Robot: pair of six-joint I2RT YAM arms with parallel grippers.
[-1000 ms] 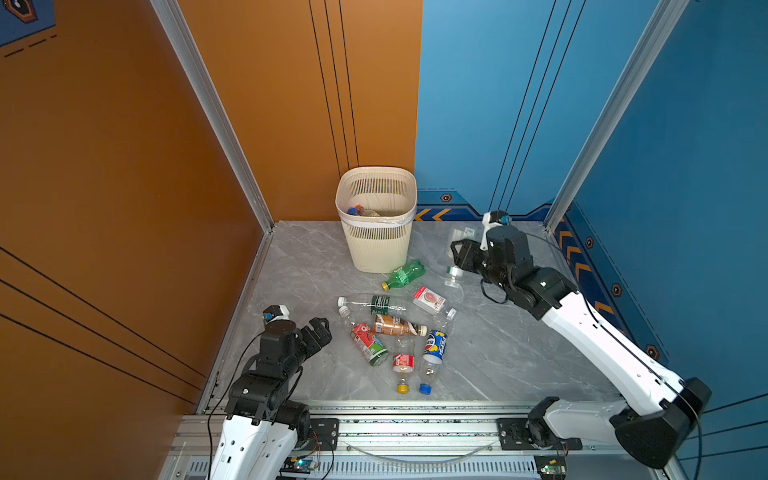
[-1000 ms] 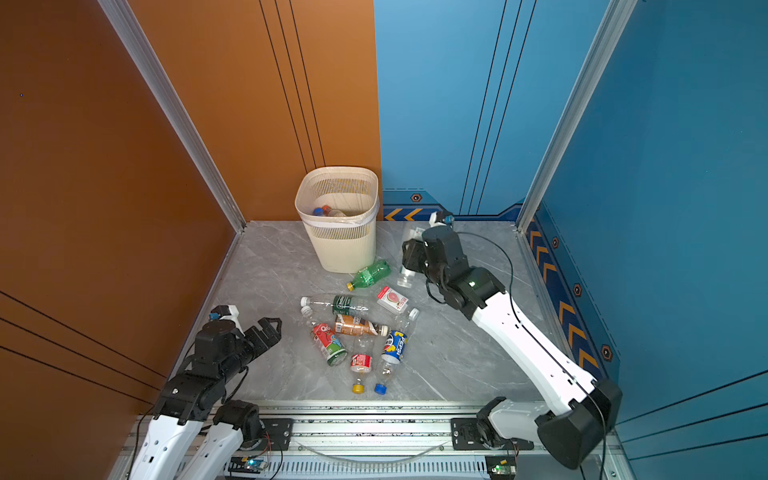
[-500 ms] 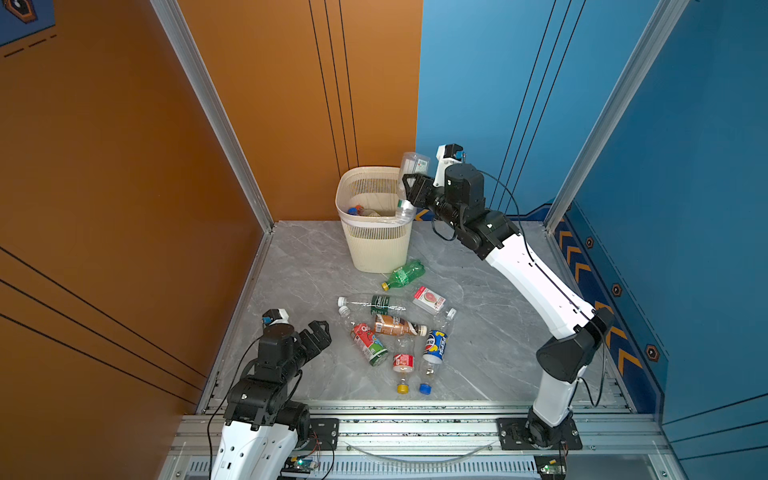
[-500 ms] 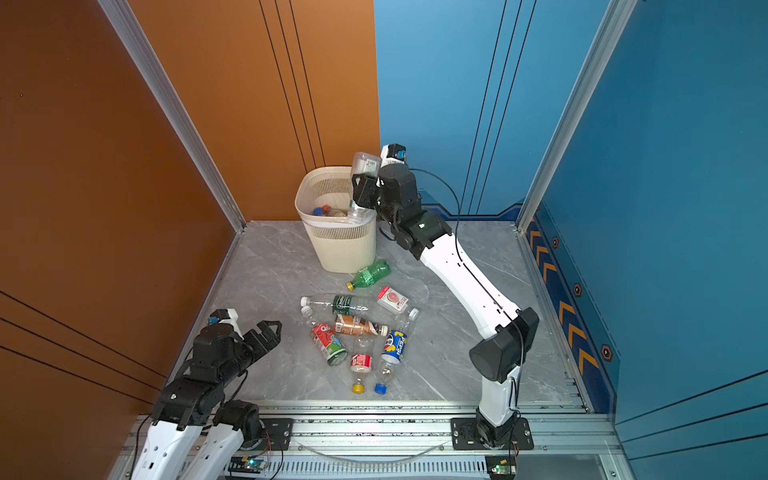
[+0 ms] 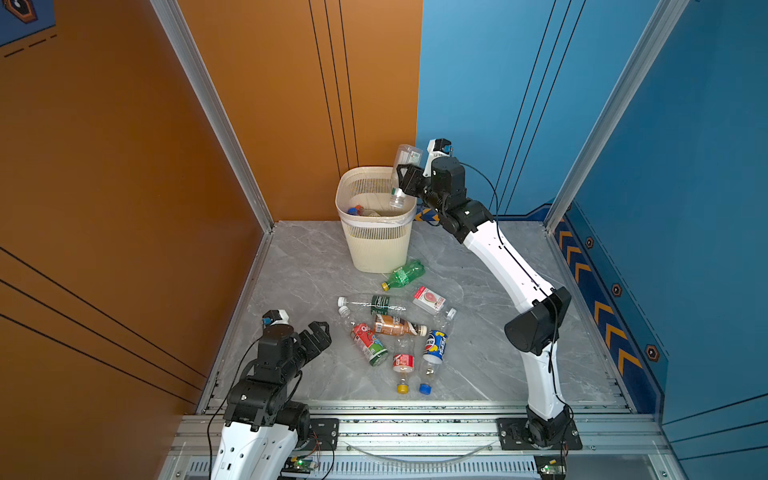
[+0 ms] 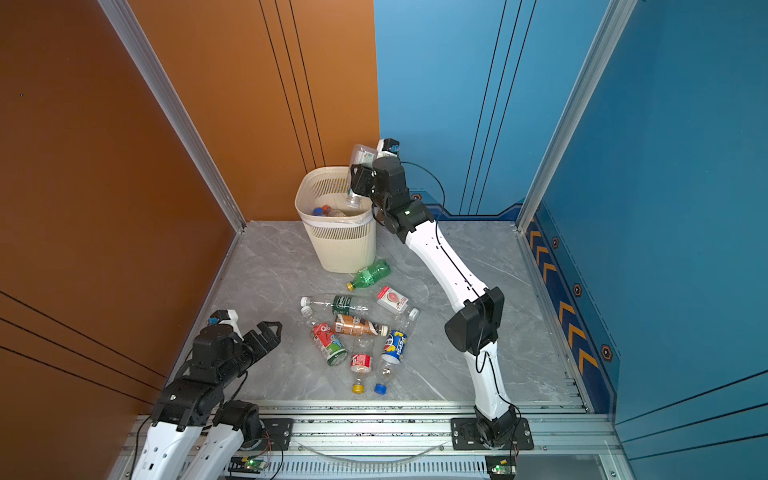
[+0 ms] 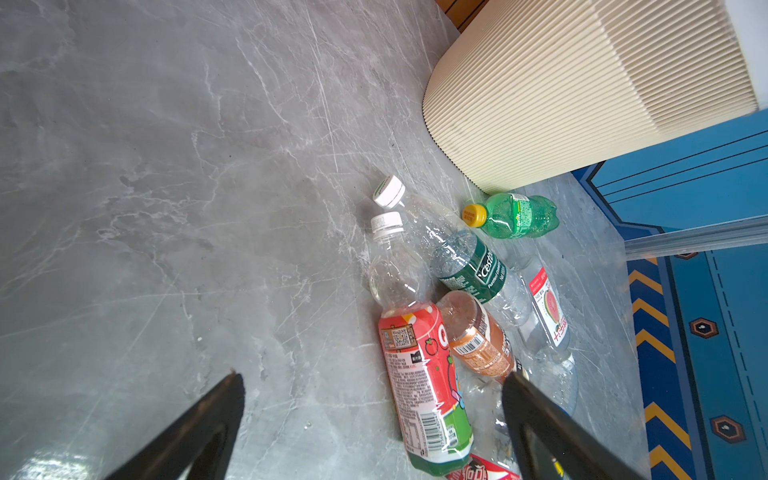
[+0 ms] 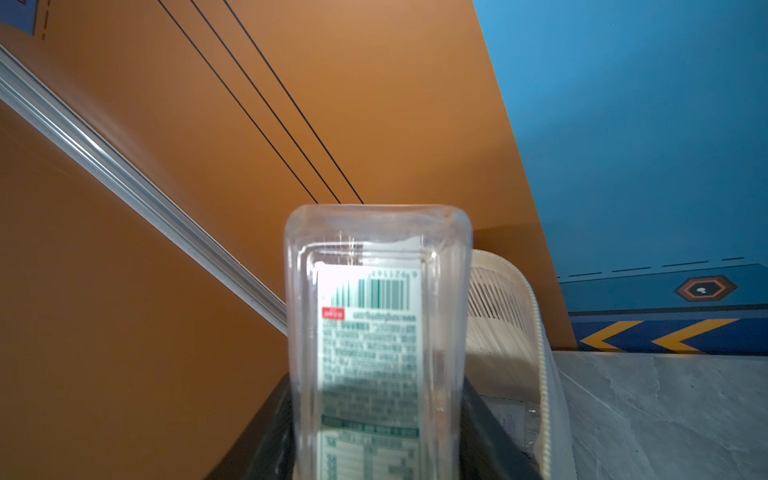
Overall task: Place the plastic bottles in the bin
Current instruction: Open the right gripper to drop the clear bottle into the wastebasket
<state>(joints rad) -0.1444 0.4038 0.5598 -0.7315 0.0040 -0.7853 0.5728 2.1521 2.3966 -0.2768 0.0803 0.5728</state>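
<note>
My right gripper (image 5: 405, 181) (image 8: 376, 436) is shut on a clear bottle (image 5: 406, 160) (image 8: 374, 332) with a green-and-white label. It holds the bottle neck down over the right rim of the cream slatted bin (image 5: 376, 245) (image 6: 338, 245). A few bottles lie inside the bin. Several plastic bottles lie on the floor in front of it: a green one (image 5: 405, 274), a brown one (image 5: 395, 325), a red-and-green labelled one (image 5: 368, 338) (image 7: 419, 374) and a Pepsi one (image 5: 434, 345). My left gripper (image 5: 318, 332) (image 7: 372, 376) hangs open just left of that pile, holding nothing.
The floor is grey marble (image 5: 307, 266), closed in by an orange wall on the left and a blue wall on the right. An aluminium rail (image 5: 415, 419) runs along the front edge. The bin (image 7: 582, 83) stands at the back, a little left of the middle.
My right arm has lifted the clear bottle from the floor right of the bin up over the bin's rim. The left arm has hardly moved.
</note>
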